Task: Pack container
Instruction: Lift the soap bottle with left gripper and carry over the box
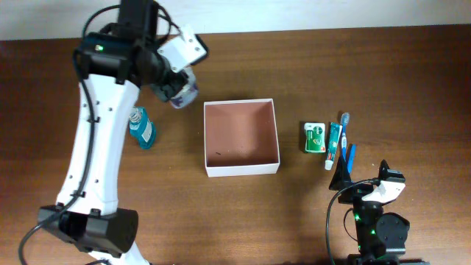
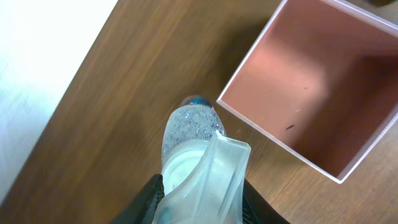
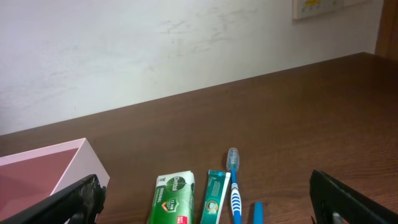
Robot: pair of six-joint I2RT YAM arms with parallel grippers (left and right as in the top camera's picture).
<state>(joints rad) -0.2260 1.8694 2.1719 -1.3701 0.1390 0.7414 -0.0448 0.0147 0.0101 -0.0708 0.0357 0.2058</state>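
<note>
Table (image 1: 412, 73): brown wood, one work area for both arms.

Container (image 1: 241, 132): sits mid-table, open side up, nothing inside. You can reach it from either arm.

Left gripper (image 2: 202, 196): fingers are clamped on the clear bottle (image 2: 189, 134), which has speckled contents. It is lifted off the table just outside the container's far left corner, not yet over the opening. Judgement: you are mid-carry, and the first item has yet to go in.

Right gripper (image 3: 204, 183): fingers are spread wide and hold nothing. It is parked low at the near right, facing the small items, probably so it stays out of your left arm's path.

Blue bottle (image 1: 141, 126): stands upright left of the container, on the left arm's side.

Green packet (image 1: 315, 138), toothpaste (image 1: 335, 143) and toothbrush (image 1: 344, 129): lie side by side right of the container, handy for your right arm.
</note>
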